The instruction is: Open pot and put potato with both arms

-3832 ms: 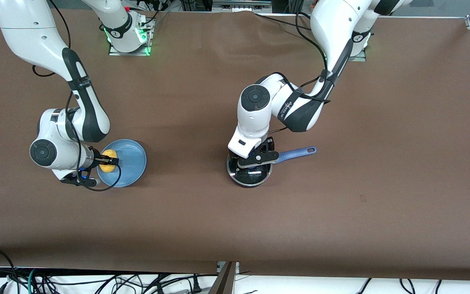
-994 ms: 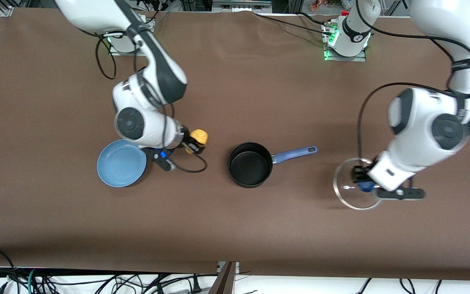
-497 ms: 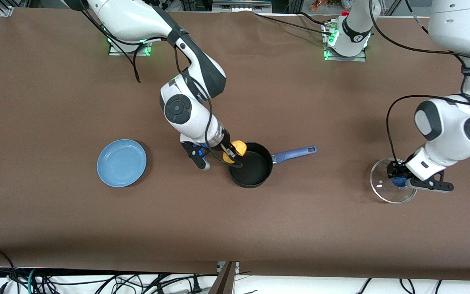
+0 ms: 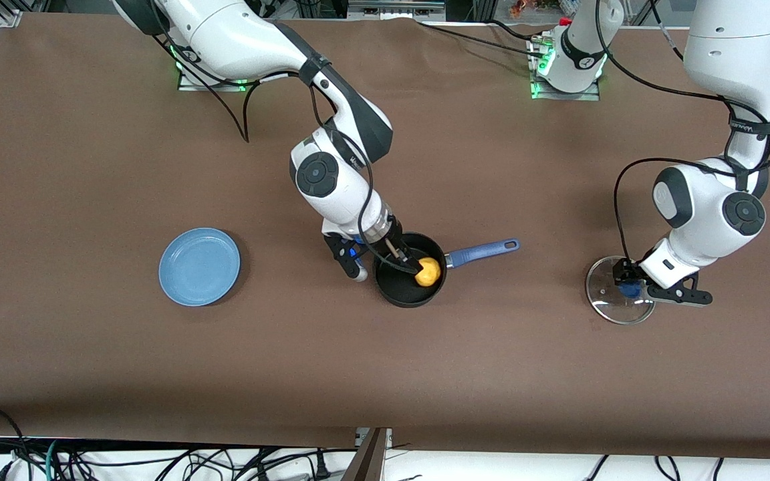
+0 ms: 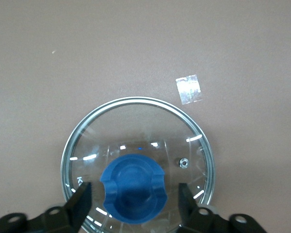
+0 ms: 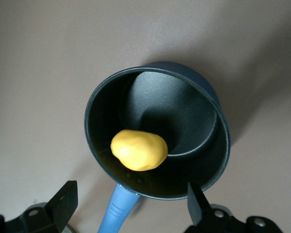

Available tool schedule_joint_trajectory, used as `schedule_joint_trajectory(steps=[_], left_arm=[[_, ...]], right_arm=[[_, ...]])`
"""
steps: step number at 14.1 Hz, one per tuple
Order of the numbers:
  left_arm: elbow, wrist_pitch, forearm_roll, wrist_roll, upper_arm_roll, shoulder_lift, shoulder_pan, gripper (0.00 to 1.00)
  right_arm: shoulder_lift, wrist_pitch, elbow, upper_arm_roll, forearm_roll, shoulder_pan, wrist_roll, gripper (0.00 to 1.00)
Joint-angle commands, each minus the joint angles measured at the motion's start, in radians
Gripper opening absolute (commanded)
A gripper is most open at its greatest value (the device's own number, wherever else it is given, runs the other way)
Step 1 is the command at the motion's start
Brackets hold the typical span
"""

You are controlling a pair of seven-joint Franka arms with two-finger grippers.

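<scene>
The black pot point(image 4: 404, 292) with its blue handle point(image 4: 482, 252) stands uncovered mid-table. The yellow-orange potato point(image 4: 428, 272) lies inside it, also seen in the right wrist view point(image 6: 138, 150) within the pot point(image 6: 177, 109). My right gripper point(image 4: 410, 262) hangs over the pot, open and empty point(image 6: 130, 191). The glass lid point(image 4: 607, 305) lies flat on the table toward the left arm's end. My left gripper point(image 4: 629, 283) is over it, open, its fingers point(image 5: 82, 194) apart from either side of the blue knob point(image 5: 133, 177).
A flat blue plate point(image 4: 199, 266) lies toward the right arm's end of the table, level with the pot. A small piece of clear tape point(image 5: 189, 90) is stuck to the brown table cover beside the lid point(image 5: 136, 114).
The right gripper moved over the pot and let go of the potato, which now lies inside. The left gripper lifted the lid off the pot, carried it well away across the table and opened off the knob.
</scene>
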Motion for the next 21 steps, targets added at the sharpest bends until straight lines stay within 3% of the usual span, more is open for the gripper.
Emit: schedule_joint_trajectory(steps=[1,3,6,8,9,12,15,17,19,20,21], left_arm=[[0.053,-0.114,-0.029,0.022,0.006,-0.053,-0.003,1.00],[0.163,-0.333,-0.026,0.016,0.009,-0.082,0.008,1.00],[0.310,-0.609,0.052,-0.013,0.009,-0.154,0.031,1.00],[0.364,-0.757,0.100,-0.169,0.000,-0.210,0.033,1.00],[0.372,-0.811,0.100,-0.214,-0.017,-0.242,0.034,1.00],[0.375,-0.885,0.129,-0.250,-0.098,-0.343,0.100,1.00],[0.390,-0.880,0.158,-0.250,-0.098,-0.365,0.112,1.00],[0.392,-0.886,0.154,-0.265,-0.100,-0.365,0.112,1.00],[0.392,-0.926,0.155,-0.343,-0.113,-0.380,0.114,1.00],[0.393,-0.944,0.157,-0.366,-0.130,-0.391,0.115,1.00],[0.398,-0.946,0.158,-0.365,-0.135,-0.394,0.114,1.00]], right_arm=[[-0.010,-0.048,0.036,-0.012,0.010,-0.009,0.009,1.00],[-0.036,-0.152,0.040,-0.018,0.005,-0.047,-0.022,1.00],[-0.117,-0.337,0.040,-0.015,0.002,-0.161,-0.269,1.00],[-0.194,-0.479,0.031,-0.021,-0.004,-0.237,-0.455,1.00],[-0.235,-0.573,0.026,-0.053,-0.007,-0.255,-0.556,1.00],[-0.405,-0.789,-0.070,-0.212,-0.027,-0.256,-0.919,1.00],[-0.582,-0.866,-0.206,-0.326,-0.086,-0.256,-1.214,1.00],[-0.689,-0.860,-0.306,-0.343,-0.177,-0.256,-1.339,1.00],[-0.760,-0.863,-0.357,-0.346,-0.214,-0.274,-1.394,1.00],[-0.763,-0.870,-0.354,-0.330,-0.217,-0.331,-1.445,1.00],[-0.768,-0.869,-0.348,-0.273,-0.220,-0.404,-1.503,1.00]])
